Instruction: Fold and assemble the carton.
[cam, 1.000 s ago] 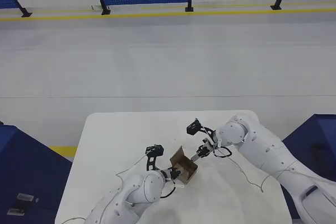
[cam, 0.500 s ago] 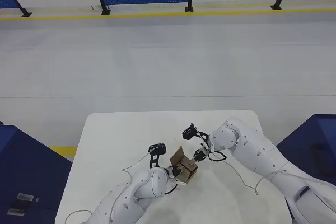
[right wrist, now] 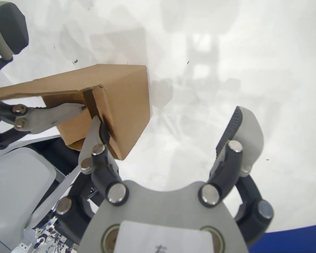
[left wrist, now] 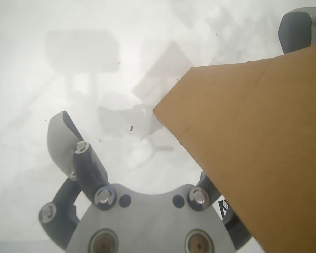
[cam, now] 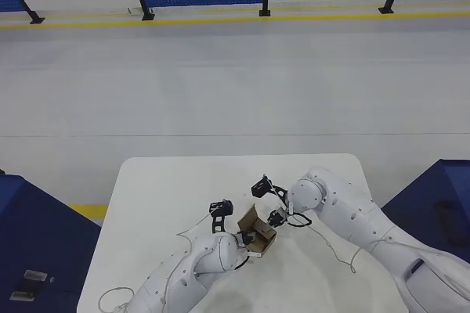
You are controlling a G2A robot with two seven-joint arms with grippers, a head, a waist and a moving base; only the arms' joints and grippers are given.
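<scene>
small brown cardboard carton [cam: 257, 232] half-formed, near-centre on white worktop [cam: 153, 196] | left pincer [left wrist: 158, 127] spread wide, nothing clamped | right pincer [right wrist: 168, 122] spread, one finger [right wrist: 91, 134] against carton edge | risk: unclamped carton may skid or flap spring back under a push

We find the carton [cam: 256, 230] resting, as far as we can tell, on the table [cam: 164, 188] near its middle. The left gripper [cam: 243, 237] is just left of it, the right gripper [cam: 275, 218] just right, touching it.
</scene>
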